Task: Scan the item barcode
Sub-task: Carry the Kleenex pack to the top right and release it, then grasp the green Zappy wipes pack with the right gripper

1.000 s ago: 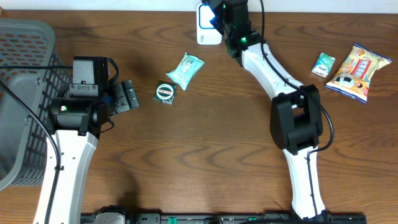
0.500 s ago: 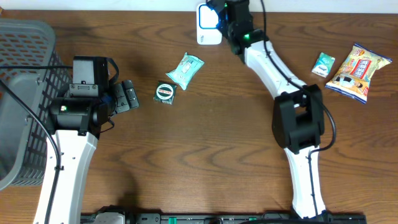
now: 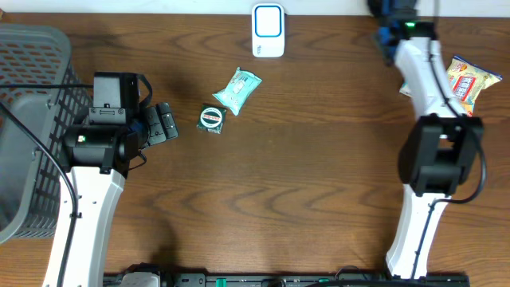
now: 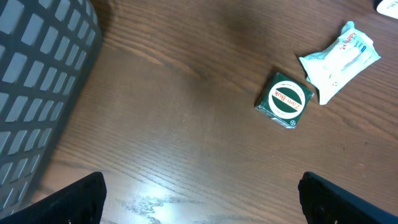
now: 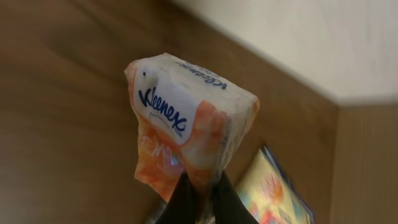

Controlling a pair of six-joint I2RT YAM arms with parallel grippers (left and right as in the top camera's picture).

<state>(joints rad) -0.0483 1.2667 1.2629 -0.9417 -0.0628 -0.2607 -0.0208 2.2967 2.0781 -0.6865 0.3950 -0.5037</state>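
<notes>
An orange-and-white Kleenex tissue pack is pinched at its lower end by the closed right gripper, lifted off the table well to the right of the white scanner. The left gripper, well left of the scanner, gapes wide and empty.

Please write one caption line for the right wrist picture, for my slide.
Right pincer shut on an orange-and-white Kleenex pack, wooden table behind.

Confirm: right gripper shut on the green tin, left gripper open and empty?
No. The right gripper is shut on the orange Kleenex pack, not the green tin, as the right wrist view shows. The left gripper is open and empty.
</notes>
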